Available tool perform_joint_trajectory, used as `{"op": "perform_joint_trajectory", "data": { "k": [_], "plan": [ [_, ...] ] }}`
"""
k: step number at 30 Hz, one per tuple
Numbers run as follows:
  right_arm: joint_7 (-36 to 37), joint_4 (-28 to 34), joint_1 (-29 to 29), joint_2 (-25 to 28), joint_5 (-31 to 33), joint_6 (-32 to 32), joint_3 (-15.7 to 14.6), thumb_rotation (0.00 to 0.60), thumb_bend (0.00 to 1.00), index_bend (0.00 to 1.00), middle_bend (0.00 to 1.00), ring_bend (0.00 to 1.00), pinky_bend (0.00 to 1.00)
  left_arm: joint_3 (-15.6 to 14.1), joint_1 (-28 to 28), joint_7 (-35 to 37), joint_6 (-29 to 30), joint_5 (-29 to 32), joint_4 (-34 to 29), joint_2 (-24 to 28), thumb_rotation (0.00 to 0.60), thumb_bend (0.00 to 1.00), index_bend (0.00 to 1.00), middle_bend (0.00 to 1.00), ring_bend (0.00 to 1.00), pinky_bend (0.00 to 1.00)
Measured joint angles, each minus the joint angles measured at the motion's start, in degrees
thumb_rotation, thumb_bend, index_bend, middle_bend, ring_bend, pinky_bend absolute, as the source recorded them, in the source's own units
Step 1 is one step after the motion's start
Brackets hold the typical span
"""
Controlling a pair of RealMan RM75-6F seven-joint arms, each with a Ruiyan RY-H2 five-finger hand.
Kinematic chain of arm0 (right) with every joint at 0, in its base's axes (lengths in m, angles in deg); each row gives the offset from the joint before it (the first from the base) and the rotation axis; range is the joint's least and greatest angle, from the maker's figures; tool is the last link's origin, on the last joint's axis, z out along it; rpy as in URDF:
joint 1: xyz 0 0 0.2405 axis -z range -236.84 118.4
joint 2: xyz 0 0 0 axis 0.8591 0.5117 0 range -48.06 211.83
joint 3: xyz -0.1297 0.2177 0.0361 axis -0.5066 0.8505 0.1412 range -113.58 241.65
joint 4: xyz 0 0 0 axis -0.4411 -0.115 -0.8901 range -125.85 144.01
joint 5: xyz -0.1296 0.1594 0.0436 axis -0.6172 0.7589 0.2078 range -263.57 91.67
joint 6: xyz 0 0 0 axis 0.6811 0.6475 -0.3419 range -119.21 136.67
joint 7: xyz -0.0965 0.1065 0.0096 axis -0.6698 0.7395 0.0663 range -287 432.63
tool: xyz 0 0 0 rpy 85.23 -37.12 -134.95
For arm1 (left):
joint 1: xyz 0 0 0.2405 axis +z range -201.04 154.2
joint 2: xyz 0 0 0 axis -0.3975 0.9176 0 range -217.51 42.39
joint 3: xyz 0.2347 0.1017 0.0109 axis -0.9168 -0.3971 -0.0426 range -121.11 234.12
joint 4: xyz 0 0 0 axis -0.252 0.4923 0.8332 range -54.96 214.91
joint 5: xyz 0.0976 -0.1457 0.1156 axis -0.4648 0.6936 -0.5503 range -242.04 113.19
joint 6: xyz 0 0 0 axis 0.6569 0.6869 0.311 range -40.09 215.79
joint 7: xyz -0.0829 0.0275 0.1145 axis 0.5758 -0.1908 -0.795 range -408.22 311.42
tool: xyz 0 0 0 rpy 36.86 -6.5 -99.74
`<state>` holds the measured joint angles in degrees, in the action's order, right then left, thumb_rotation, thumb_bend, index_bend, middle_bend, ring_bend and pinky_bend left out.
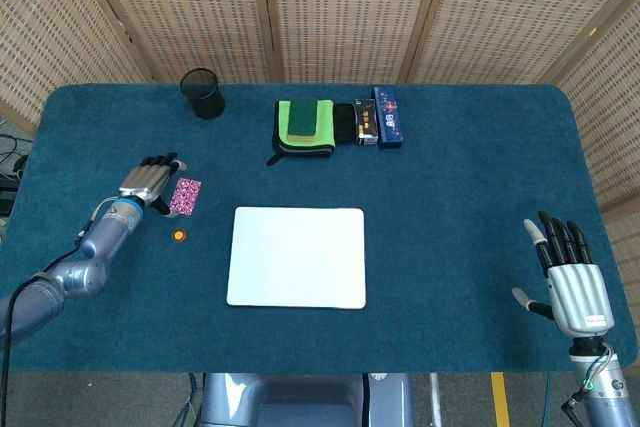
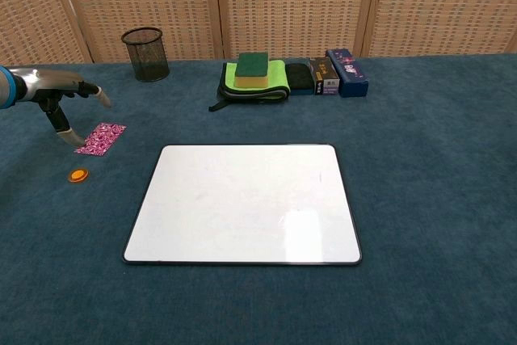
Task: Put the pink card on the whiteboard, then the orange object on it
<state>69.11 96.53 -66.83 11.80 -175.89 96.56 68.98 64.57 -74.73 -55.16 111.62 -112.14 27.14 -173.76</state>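
Head view: patterned rectangular pink card (image 1: pixel 185 196) on felt.

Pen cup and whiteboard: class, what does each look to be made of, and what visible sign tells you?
Pen cup: probably black wire mesh, since the screen behind shows through its walls. Whiteboard: smooth, glossy white surface, likely coated, showing a soft light reflection, with a thin dark rim.

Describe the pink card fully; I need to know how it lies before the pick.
The pink card is a small flat rectangle with a speckled pink and white pattern, looking like thin paper or plastic. It lies flat on the blue table, left of the whiteboard and just beyond the small orange object. The left hand is close beside its left edge, thumb tip near its corner; whether they touch cannot be told.
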Motion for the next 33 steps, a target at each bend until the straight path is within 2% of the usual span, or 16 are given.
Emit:
{"op": "perform_joint_trajectory", "data": {
  "k": [10,33],
  "plan": [
    [0.1,-0.1,0.0,0.0,0.0,0.1,0.0,0.600,0.00,0.00,0.00,0.00,0.00,-0.8,-0.1,0.1,0.2,1.9,2.7,-2.6,0.600,0.20,0.17,0.00,0.00,0.00],
    [0.6,0.0,0.0,0.1,0.0,0.1,0.0,0.600,0.00,0.00,0.00,0.00,0.00,-0.6,-0.6,1.7,-1.3,0.2,8.7,-7.0,0.600,0.20,0.21,0.00,0.00,0.00]
  ]
}}
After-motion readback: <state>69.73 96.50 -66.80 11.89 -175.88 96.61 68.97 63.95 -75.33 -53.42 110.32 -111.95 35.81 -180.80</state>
